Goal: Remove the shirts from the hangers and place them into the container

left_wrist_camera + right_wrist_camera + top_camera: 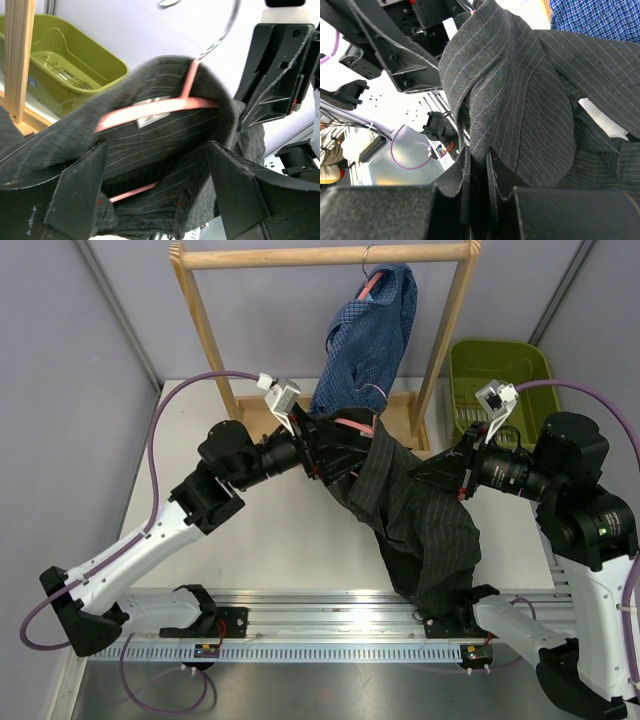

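**Left gripper straddling the collar, right gripper pinching cloth**

So the left gripper's fingers are spread wide, one on each side of the black shirt at its collar. Doesn't look clamped to me, more like standing open around it. Right between those fingers is the pink hanger, inside the neck of the shirt, and its wire hook sticks up beyond the fingertips, hanging on nothing. The hanger looks a bit blurred in the left wrist view.

From the overhead view, the black shirt drapes from the left gripper across to the right one and then sags down toward the arm bases.

Over at the right gripper, the jaws are nearly closed with a fold of the striped black fabric caught between them, so that one's definitely got hold of the shirt. More of the fabric bunches up just past its fingertips.

Behind both grippers, the blue shirt hangs on the second hanger from the wooden rack, its hem just behind the left gripper.

The green container sits beyond the right gripper, past the rack's right post, well apart from both shirts. There's nothing in it.
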